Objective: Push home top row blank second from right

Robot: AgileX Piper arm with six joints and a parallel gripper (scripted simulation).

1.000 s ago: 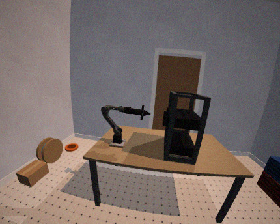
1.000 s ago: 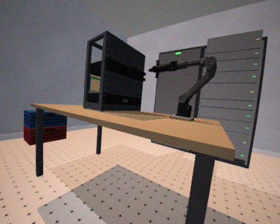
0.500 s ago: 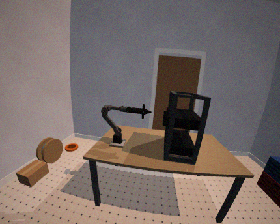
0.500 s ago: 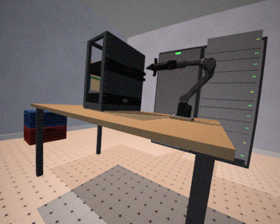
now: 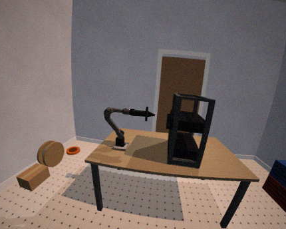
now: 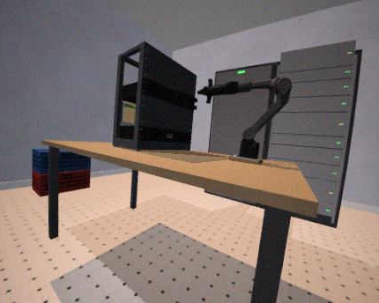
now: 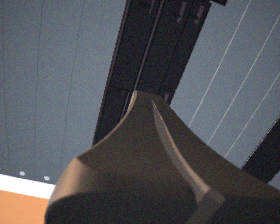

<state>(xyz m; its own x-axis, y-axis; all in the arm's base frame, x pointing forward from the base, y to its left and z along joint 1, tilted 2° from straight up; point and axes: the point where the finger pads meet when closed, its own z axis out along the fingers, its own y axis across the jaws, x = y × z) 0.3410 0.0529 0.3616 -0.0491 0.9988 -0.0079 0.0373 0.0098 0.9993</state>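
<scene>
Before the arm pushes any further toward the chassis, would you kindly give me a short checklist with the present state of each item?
1. Gripper shut and holding nothing, ready to push with its tip: ok.
2. Gripper not yet touching the rack; a gap shows in the top and exterior views: ok.
3. Tip at the height of the storage chassis: ok.
4. Tip lined up with the top-row blank, second from the right: cannot tell; some blanks can be made out, but not which one the tip faces.
5. Rack standing upright on the table: ok.
6. Arm's base well apart from the rack: ok.
</scene>
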